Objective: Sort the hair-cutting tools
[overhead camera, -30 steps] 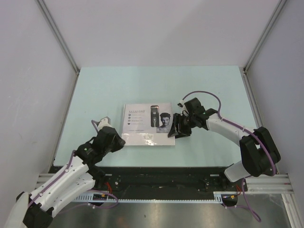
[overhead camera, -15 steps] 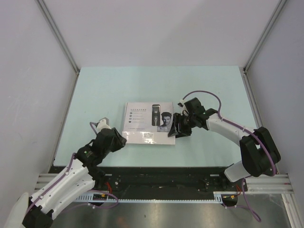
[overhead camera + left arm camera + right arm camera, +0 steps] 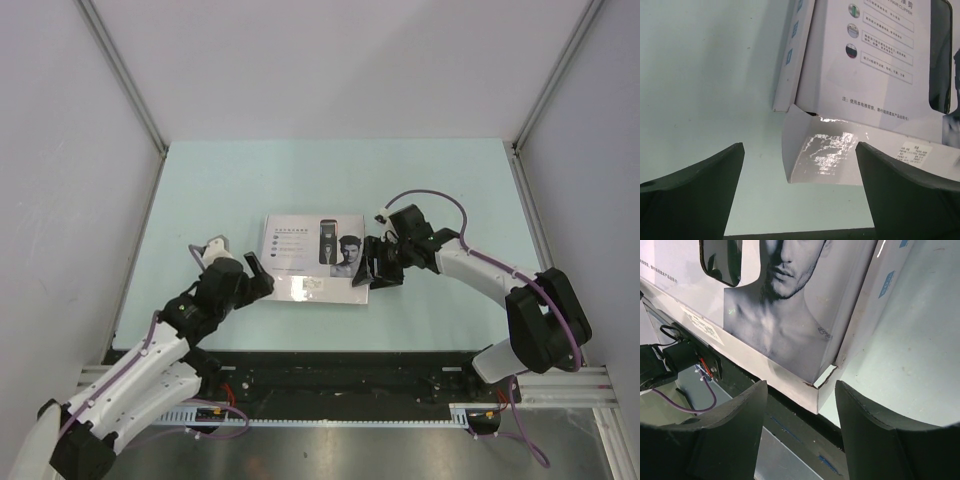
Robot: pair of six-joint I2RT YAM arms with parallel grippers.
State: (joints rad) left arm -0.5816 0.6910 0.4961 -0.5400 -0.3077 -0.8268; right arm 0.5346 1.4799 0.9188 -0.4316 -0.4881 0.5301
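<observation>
The hair-cutting tools are hidden; only a closed white box (image 3: 315,255) lies flat mid-table, printed with a man's face and a dark clipper shape. In the left wrist view the box (image 3: 875,55) has a glossy flap (image 3: 825,150) sticking out at its near left corner. My left gripper (image 3: 262,275) is open just short of that flap, nothing between its fingers (image 3: 800,150). My right gripper (image 3: 372,268) sits at the box's near right corner. Its jaws (image 3: 801,387) stand apart with the corner of the box (image 3: 790,315) just ahead of the gap, not touching.
The box rests on a pale green table (image 3: 300,180) enclosed by grey walls on three sides. A black rail (image 3: 330,375) with cables runs along the near edge, close in front of the box in the right wrist view.
My left gripper has opened wide, let go of the flap and moved up toward the box's left corner. The right jaws have widened slightly; that arm barely moved.
</observation>
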